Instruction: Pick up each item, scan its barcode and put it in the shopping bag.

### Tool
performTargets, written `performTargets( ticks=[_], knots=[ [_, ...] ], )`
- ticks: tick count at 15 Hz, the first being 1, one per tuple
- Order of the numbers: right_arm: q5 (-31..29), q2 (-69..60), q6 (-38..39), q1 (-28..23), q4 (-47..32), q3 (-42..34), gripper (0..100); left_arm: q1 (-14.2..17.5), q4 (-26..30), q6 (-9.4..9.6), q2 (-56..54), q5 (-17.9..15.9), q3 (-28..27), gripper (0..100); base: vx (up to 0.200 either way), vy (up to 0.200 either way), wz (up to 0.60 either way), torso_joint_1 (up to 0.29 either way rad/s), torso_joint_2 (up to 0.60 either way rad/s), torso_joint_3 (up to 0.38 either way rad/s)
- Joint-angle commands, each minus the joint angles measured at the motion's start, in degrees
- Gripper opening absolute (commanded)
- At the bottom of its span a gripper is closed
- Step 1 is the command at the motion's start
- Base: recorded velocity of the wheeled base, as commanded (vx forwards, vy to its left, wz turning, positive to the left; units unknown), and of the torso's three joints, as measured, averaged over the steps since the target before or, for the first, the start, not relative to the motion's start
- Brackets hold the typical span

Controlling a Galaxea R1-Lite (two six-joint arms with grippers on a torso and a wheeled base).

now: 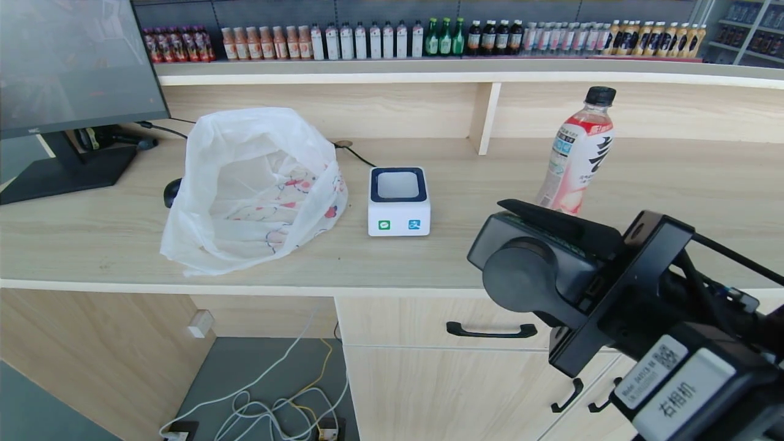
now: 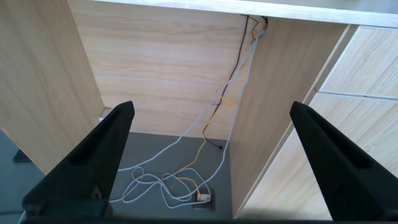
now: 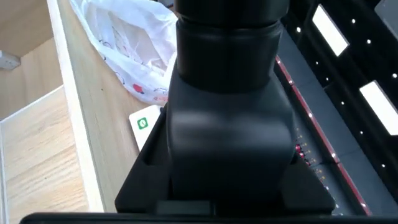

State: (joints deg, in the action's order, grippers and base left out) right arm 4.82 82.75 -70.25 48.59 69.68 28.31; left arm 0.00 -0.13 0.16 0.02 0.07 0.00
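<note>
**Bottle** (image 1: 579, 153): one, pink-and-white label, black cap. Stands upright on the right part of the table (image 1: 110, 245), long axis vertical. Its foot is hidden behind the right arm. Not yet scanned or bagged, by its place.

**Right arm** (image 1: 551, 269): at the table's front edge, directly before the bottle, which lies beyond it and farther onto the table. It is much the nearer arm. Its jaws are partly closed, holding a black item.

**Left jaws**: spread wide, holding nothing. They are below the tabletop, facing the open recess under it, well apart from the bottle.

**Scanner** (image 1: 399, 201): white box, dark-framed window facing up, mid-table, to the left of the bottle and well apart from it.

**Bag** (image 1: 254, 184): white plastic, mouth open towards the robot, just left of the scanner. Contents cannot be told.

**Surroundings**: monitor (image 1: 73, 61) at the far left, cables (image 2: 180, 180) on the floor under the table, stocked shelf (image 1: 429, 40) behind.

**Judgement**: the likely next move is a carry of the black item by the right arm leftward to the scanner.
</note>
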Motion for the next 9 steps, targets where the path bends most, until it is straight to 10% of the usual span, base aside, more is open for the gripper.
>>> performTargets(
  ticks=[1,9],
  knots=[
    [1.4,-1.5,-1.2,0.2,0.0,-0.2,0,0.0,0.0,0.02,0.0,0.0,0.0,100,0.000,0.000,0.00,0.000,0.00,0.000],
    [6.4,-0.8,-10.3,-1.0,0.1,1.1,0,0.0,0.0,0.02,0.0,-0.1,0.0,100,0.000,0.000,0.00,0.000,0.00,0.000]
  ],
)
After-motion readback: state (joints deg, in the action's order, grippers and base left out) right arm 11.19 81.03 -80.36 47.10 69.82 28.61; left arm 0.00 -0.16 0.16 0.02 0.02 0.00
